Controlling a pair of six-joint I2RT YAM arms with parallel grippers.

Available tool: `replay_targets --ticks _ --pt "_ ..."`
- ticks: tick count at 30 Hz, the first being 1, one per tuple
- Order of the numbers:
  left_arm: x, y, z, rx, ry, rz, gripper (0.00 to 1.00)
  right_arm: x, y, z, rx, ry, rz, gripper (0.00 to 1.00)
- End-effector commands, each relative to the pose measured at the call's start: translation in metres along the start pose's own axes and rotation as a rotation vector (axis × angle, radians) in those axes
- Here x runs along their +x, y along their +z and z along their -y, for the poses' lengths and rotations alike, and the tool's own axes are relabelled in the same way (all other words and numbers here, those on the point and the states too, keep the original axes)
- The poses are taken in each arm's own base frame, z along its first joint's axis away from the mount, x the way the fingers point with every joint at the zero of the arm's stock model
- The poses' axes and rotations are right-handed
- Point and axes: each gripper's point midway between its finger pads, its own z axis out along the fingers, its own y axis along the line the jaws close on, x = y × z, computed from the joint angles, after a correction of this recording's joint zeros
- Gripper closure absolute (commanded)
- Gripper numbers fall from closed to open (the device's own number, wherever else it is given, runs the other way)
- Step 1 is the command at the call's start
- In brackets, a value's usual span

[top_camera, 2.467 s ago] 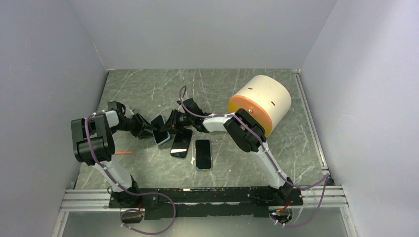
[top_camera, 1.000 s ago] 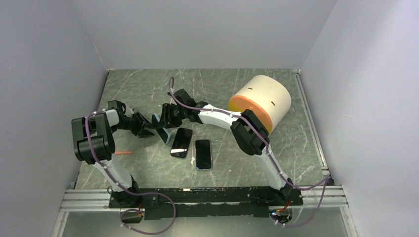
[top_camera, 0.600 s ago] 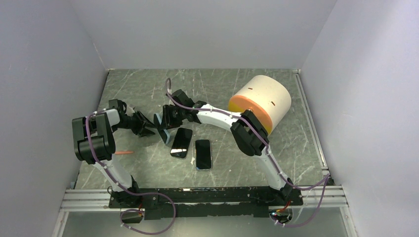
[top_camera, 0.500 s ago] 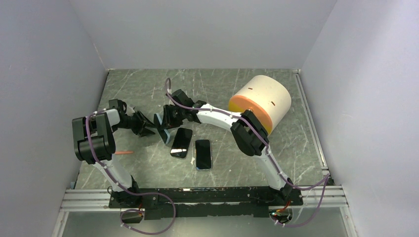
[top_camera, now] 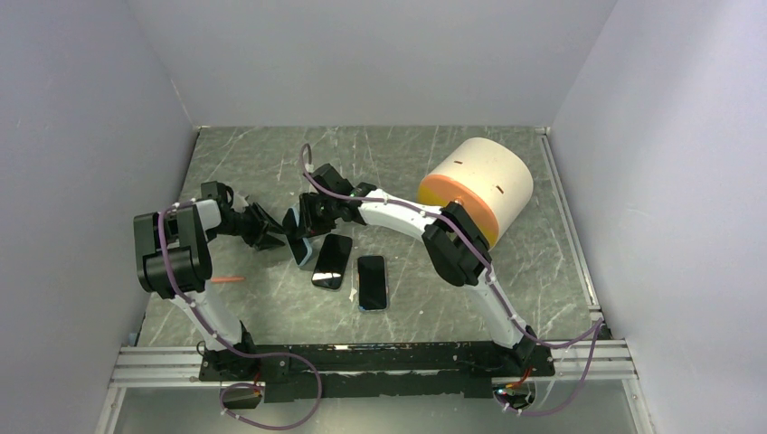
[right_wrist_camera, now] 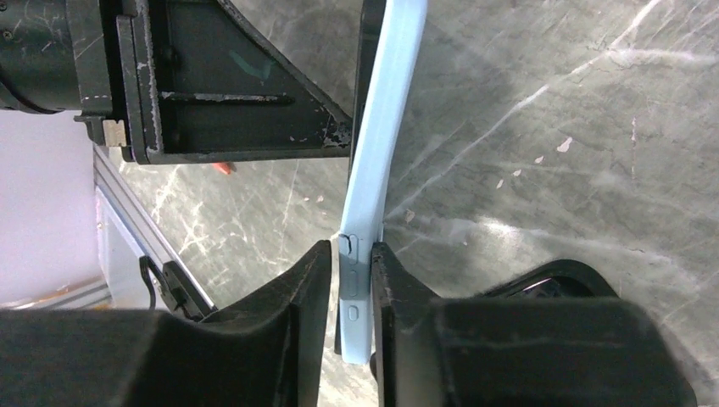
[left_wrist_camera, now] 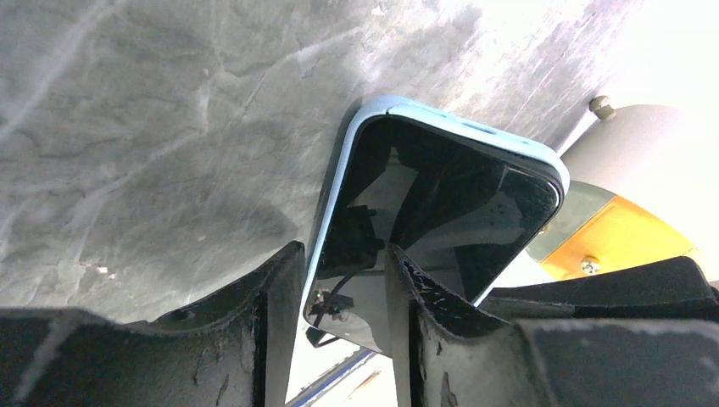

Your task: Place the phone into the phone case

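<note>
Phone [left_wrist_camera: 458, 195] in light-blue case [right_wrist_camera: 386, 127], edge pinched by right claw [right_wrist_camera: 352, 252].

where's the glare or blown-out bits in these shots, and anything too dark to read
Left wrist view: the grey marbled table washes out to white at upper right, the black-screened phone in a light blue case carries reflections, and the left fingers are dark. Right wrist view: a bright sheen on the table beside the case's edge. Top external view: even light, soft shadows.

A robot lab cell (plain grey walls [top_camera: 362, 54], aluminium rail [top_camera: 380, 360]).
</note>
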Motion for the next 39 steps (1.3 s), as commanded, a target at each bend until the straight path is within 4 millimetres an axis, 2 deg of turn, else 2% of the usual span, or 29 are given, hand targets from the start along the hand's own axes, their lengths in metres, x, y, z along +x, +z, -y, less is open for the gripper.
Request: replay_targets --ticks 1,5,8,10,14,17,21,26,30,36,39 --pt "0.004 0.007 0.004 0.013 0.004 -0.019 0.55 -0.007 -0.002 -0.039 -0.135 -0.012 0.033 0.70" --pt "0.007 0.010 0.003 0.014 0.000 -0.024 0.55 -0.004 0.007 -0.036 -0.140 0.016 0.027 0.68" --pt "0.008 0.011 0.004 0.012 0.003 -0.028 0.55 -0.005 0.009 -0.031 -0.126 0.016 0.034 0.71" --pt "0.009 0.011 0.005 0.012 0.005 -0.028 0.56 -0.006 0.009 -0.030 -0.119 0.011 0.038 0.77" --pt "0.008 0.008 0.007 0.011 0.017 -0.022 0.55 -0.008 0.004 -0.030 -0.124 0.007 0.056 0.99" --pt "0.007 0.003 0.014 0.022 0.039 -0.017 0.52 -0.015 -0.004 -0.033 -0.154 0.013 0.077 1.00" --pt "0.002 -0.011 0.029 0.040 0.109 0.004 0.46 -0.027 -0.023 -0.038 -0.183 0.015 0.116 1.00" --pt "0.003 -0.038 0.062 0.112 0.206 0.044 0.43 -0.043 -0.051 -0.045 -0.232 0.027 0.165 1.00" --pt "0.011 -0.062 0.083 0.148 0.269 0.078 0.40 -0.052 -0.074 -0.049 -0.231 0.007 0.200 1.00" --pt "0.024 -0.095 0.113 0.210 0.332 0.116 0.36 -0.068 -0.121 -0.061 -0.271 -0.009 0.279 1.00" --pt "0.036 -0.107 0.131 0.302 0.367 0.109 0.34 -0.071 -0.147 -0.060 -0.316 0.004 0.317 1.00"
